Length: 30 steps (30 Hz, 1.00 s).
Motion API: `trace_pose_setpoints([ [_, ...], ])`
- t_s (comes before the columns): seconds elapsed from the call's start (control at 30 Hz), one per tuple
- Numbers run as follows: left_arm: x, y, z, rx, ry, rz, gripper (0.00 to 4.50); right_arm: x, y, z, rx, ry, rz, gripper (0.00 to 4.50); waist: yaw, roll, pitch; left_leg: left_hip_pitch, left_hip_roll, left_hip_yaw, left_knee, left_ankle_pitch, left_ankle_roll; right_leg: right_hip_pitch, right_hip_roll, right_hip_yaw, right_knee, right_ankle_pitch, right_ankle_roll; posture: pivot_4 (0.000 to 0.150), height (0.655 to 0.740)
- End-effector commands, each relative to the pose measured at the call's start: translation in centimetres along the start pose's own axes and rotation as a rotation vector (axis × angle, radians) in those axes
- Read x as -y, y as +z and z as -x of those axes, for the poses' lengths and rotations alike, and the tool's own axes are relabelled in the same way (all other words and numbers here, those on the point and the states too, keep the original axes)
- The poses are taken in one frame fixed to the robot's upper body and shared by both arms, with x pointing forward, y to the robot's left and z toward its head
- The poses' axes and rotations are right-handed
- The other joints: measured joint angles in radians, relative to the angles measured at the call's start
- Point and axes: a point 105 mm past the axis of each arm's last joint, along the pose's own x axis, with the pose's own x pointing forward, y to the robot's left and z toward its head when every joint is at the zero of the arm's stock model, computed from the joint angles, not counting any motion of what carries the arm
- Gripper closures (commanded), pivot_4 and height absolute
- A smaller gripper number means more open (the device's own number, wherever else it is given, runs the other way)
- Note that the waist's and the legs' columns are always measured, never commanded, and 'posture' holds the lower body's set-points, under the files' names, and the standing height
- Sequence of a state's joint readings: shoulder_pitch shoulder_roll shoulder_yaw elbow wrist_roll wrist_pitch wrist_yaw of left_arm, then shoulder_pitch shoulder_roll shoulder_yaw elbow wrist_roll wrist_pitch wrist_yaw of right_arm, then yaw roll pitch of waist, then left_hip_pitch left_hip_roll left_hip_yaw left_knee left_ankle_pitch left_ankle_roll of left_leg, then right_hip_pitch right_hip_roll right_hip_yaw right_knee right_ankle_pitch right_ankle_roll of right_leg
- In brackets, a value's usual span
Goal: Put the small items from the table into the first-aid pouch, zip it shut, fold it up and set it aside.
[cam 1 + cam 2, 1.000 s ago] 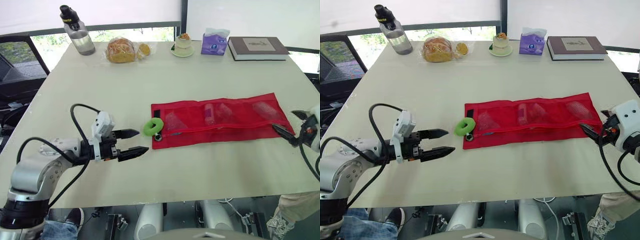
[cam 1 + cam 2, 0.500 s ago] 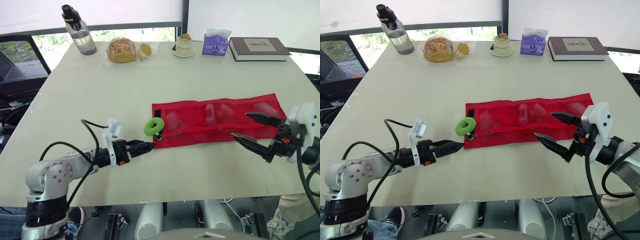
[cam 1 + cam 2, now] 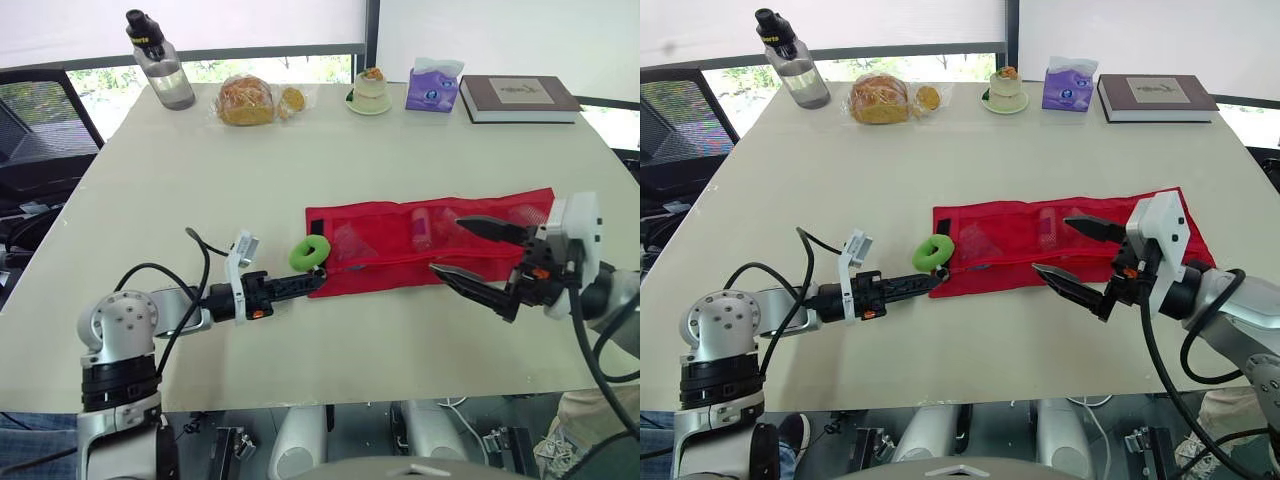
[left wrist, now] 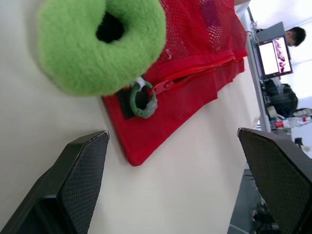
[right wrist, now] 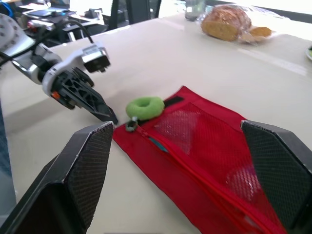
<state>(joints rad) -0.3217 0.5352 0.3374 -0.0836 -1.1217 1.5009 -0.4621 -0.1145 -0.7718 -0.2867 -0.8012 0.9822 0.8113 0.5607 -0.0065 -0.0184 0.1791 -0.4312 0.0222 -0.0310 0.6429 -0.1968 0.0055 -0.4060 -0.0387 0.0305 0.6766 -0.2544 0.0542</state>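
Note:
The red mesh first-aid pouch [image 3: 380, 250] lies flat and unfolded across the table, with several small items showing through its mesh pockets. A fuzzy green ring [image 3: 310, 253] rests at its left end, beside a small green pull ring [image 4: 143, 100] on the zipper slider. My left gripper [image 3: 316, 280] lies low on the table, open, its tips just short of the pouch's left corner below the green ring. My right gripper [image 3: 445, 244] hovers open over the middle of the pouch, with nothing between its fingers.
Along the far edge stand a water bottle [image 3: 160, 62], bagged bread [image 3: 246, 100], a small dessert cup [image 3: 368, 90], a purple tissue pack [image 3: 432, 88] and a book [image 3: 516, 97]. A person's leg [image 3: 590, 412] shows below the table's near right corner.
My left gripper has come down, turned and moved slightly right to the pouch's left end. My right gripper has swung in from the right edge to above the pouch's middle.

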Motion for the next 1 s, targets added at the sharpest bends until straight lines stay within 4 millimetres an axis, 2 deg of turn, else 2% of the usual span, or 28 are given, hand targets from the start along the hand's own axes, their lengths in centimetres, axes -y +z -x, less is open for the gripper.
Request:
trace_pose_setpoints([
  [0.03, -0.4, -0.6, -0.7, -0.025, -0.02, 0.036, 0.0, -1.4, 0.8, -0.4, 0.041, 0.048, 0.052, 0.07, 0.003, 0.0, 0.0, 0.0, 0.0, 0.0, 0.0, 0.0, 0.0, 0.0, 0.0, 0.0, 0.0, 0.0, -0.001, 0.15, 0.7332],
  [0.2, -0.7, -0.1, -0.7, 0.004, -0.039, 0.061, 0.0, -1.8, 0.2, -0.3, 0.004, 0.07, 0.093, 0.07, 0.013, 0.0, 0.0, 0.0, 0.0, 0.0, 0.001, 0.0, 0.0, 0.0, -0.001, 0.0, 0.0, -0.001, -0.002, 0.15, 0.7332],
  [0.27, -0.7, -0.1, -0.8, 0.006, -0.046, 0.063, 0.52, -1.8, 0.0, -0.3, -0.003, 0.075, 0.099, 0.0, 0.017, 0.0, 0.0, 0.0, 0.0, 0.0, 0.001, 0.0, 0.0, 0.001, -0.001, 0.0, 0.0, -0.001, -0.002, 0.15, 0.7332],
  [0.33, -0.7, -0.1, -0.8, 0.005, -0.048, 0.066, 1.32, -1.9, -0.1, -0.4, -0.001, 0.082, 0.103, 0.0, 0.017, 0.0, 0.0, 0.0, 0.0, 0.0, 0.001, 0.0, 0.0, 0.0, -0.001, 0.0, 0.0, -0.001, -0.002, 0.15, 0.7332],
  [0.37, -0.7, -0.1, -0.8, 0.006, -0.051, 0.07, 1.91, -2.0, -0.1, -0.5, 0.003, 0.084, 0.105, 0.0, 0.017, 0.0, 0.0, 0.0, 0.0, 0.0, 0.001, 0.0, 0.0, 0.0, -0.001, 0.0, 0.0, -0.001, -0.002, 0.15, 0.7332],
  [0.5, -0.6, -0.1, -0.9, 0.016, -0.065, 0.082, 3.77, -2.0, -0.2, -0.6, 0.01, 0.086, 0.109, 0.0, 0.018, 0.0, 0.0, 0.0, 0.0, 0.0, 0.001, 0.0, 0.0, 0.0, -0.001, 0.0, 0.0, -0.001, -0.002, 0.15, 0.7332],
  [0.57, -0.6, -0.1, -1.0, 0.015, -0.066, 0.082, 4.42, -2.0, -0.2, -0.7, 0.011, 0.084, 0.112, 0.0, 0.019, 0.0, -0.001, 0.0, 0.0, 0.0, 0.001, 0.0, 0.0, 0.0, -0.001, 0.0, 0.0, -0.001, -0.002, 0.15, 0.7332],
  [0.83, -0.6, 0.1, -1.4, 0.02, -0.07, 0.079, 4.42, -2.0, -0.3, -0.8, 0.02, 0.077, 0.122, 0.0, 0.02, 0.0, -0.001, 0.0, 0.0, 0.0, 0.001, 0.0, 0.0, 0.0, -0.001, -0.001, 0.0, -0.001, -0.002, 0.15, 0.7332],
  [1.0, -1.0, -0.5, -1.4, 0.011, -0.075, 0.088, 4.42, -2.0, -0.4, -0.8, 0.02, 0.071, 0.126, 0.0, 0.021, 0.0, -0.001, 0.0, 0.0, 0.0, 0.001, 0.0, 0.0, 0.001, -0.002, -0.001, 0.0, -0.001, -0.002, 0.15, 0.7332],
])
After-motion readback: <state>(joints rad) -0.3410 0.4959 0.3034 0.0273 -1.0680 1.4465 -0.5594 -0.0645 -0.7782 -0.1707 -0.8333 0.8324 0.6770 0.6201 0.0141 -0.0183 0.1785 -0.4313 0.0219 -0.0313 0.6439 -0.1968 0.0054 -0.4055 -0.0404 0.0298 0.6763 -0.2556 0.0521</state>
